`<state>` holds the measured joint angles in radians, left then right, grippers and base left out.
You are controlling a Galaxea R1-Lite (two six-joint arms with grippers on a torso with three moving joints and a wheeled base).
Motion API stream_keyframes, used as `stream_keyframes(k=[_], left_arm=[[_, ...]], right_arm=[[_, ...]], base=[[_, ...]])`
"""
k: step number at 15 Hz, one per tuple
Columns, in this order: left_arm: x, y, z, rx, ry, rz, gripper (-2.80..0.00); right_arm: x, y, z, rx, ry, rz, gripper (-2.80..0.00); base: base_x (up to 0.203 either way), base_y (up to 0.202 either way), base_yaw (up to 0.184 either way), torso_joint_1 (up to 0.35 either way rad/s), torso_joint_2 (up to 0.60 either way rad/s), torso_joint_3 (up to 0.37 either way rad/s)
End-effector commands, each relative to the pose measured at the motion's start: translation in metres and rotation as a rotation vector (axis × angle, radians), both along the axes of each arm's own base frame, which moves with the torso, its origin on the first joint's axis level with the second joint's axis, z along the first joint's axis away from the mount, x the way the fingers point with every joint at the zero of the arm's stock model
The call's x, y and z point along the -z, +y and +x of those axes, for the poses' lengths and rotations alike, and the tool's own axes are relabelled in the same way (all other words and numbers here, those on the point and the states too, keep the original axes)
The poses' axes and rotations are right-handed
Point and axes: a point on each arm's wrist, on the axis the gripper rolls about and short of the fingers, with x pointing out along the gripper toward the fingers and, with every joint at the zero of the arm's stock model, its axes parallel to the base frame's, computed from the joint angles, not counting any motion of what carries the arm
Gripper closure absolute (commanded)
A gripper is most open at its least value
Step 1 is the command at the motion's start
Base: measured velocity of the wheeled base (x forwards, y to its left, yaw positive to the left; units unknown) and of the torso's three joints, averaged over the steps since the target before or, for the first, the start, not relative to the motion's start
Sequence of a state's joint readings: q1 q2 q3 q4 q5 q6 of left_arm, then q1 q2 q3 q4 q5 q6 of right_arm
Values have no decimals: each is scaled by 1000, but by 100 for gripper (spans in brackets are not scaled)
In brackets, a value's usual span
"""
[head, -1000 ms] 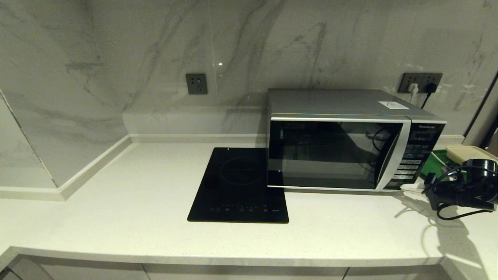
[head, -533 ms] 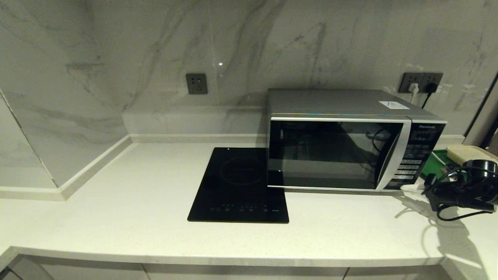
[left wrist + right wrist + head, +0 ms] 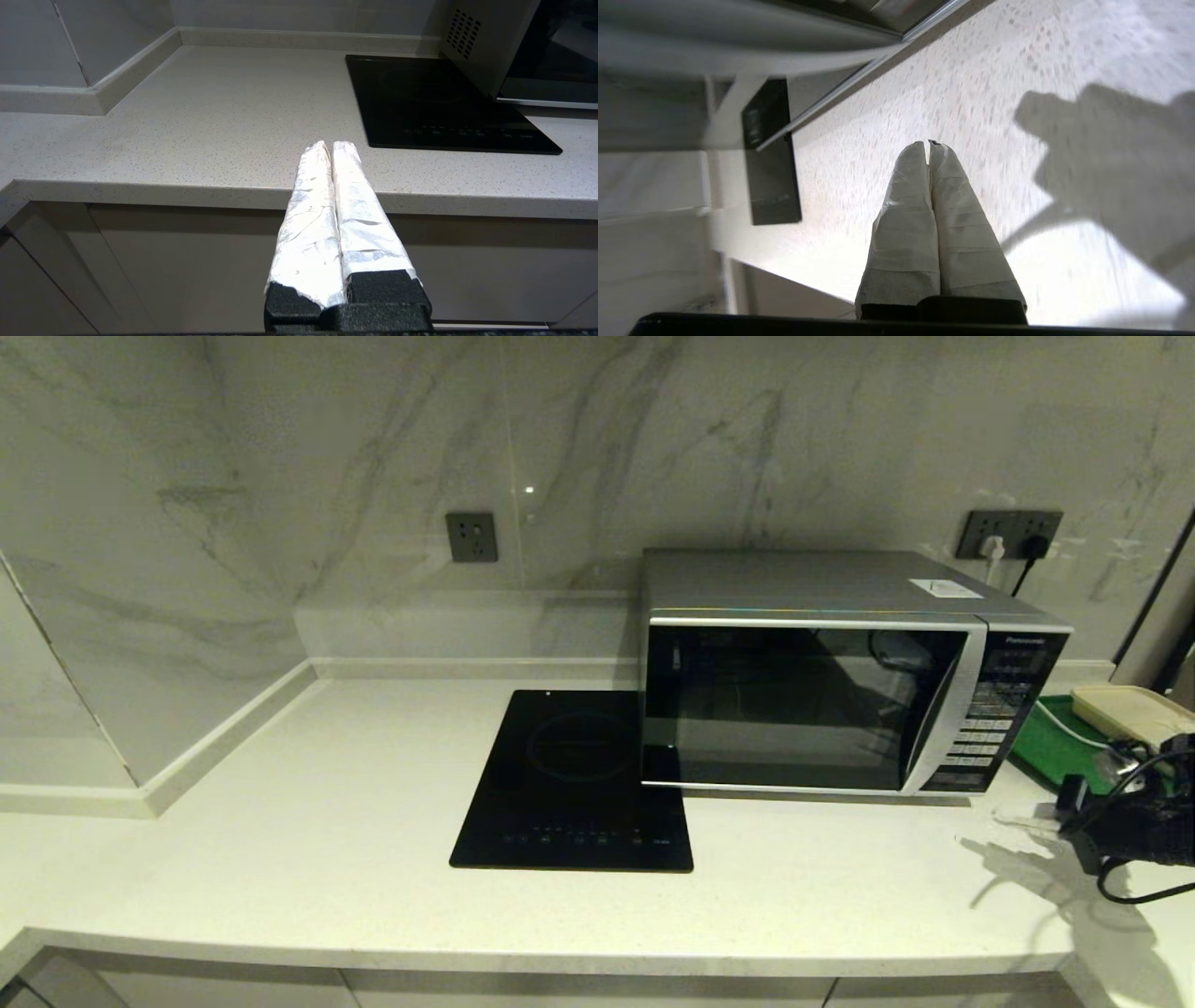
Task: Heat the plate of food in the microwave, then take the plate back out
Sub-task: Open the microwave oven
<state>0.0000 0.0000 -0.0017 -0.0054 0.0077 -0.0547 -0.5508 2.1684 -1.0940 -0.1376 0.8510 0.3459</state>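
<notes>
Microwave (image 3: 840,677) sits on the counter (image 3: 327,859) toward my right, door closed, dark glass facing me, keypad on its right side. I cannot make out the plate of food anywhere; whether it sits behind the dark glass I cannot tell. A black cooktop (image 3: 574,784) lies flat just left of the microwave, its right edge tucked under the door's lower corner. A beige lidded box (image 3: 1130,709) rests on a green tray (image 3: 1055,742) to the microwave's right. My right gripper (image 3: 1074,798) shows at the far right edge, low over the counter, in front of the tray, clear of the microwave.

Left wrist view: my left gripper (image 3: 331,145) hangs off the counter's front edge, fingers (image 3: 310,196) pressed together, holding nothing. Cooktop (image 3: 439,105) and a corner of the microwave (image 3: 486,42) lie beyond it.

Right wrist view: fingers (image 3: 910,186) of the right gripper (image 3: 928,144) closed against each other, empty, above bare counter (image 3: 971,93). The microwave's lower edge (image 3: 859,77) runs past nearby.
</notes>
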Motion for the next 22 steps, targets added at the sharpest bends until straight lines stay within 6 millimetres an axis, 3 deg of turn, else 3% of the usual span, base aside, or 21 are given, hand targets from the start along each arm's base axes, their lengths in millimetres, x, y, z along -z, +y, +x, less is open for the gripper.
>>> stream_keyframes(k=[1,4,8,10,12,15,18,20,22], left_arm=[[0,0,0,0,-1,-1,0],[0,0,0,0,-1,-1,0],[0,0,0,0,-1,-1,0],[0,0,0,-1,-1,-1,0],[0,0,0,0,-1,-1,0],[0,0,0,0,-1,-1,0],[0,0,0,-1,-1,-1,0],[0,0,0,0,-1,-1,0],[0,0,0,0,-1,-1,0]], right_arm=[[-69,16,-32,14,-89,-135,0],[-141,44,-73,29,-121,-278,0],[-252,111,-138,57,-140,-498,0],[-294,147,-186,21,-170,-562,0],[-322,176,-259,-62,-205,-581,0],[-319,193,-370,-84,-287,-617,0],[-283,201,-462,-14,-434,-743,0],[-245,204,-506,18,-511,-836,0],[-215,202,-530,48,-539,-909,0]], base=[[0,0,0,0,0,0],[0,0,0,0,0,0],[0,0,0,0,0,0],[0,0,0,0,0,0],[0,0,0,0,0,0],[0,0,0,0,0,0],[0,0,0,0,0,0],[0,0,0,0,0,0],[0,0,0,0,0,0]])
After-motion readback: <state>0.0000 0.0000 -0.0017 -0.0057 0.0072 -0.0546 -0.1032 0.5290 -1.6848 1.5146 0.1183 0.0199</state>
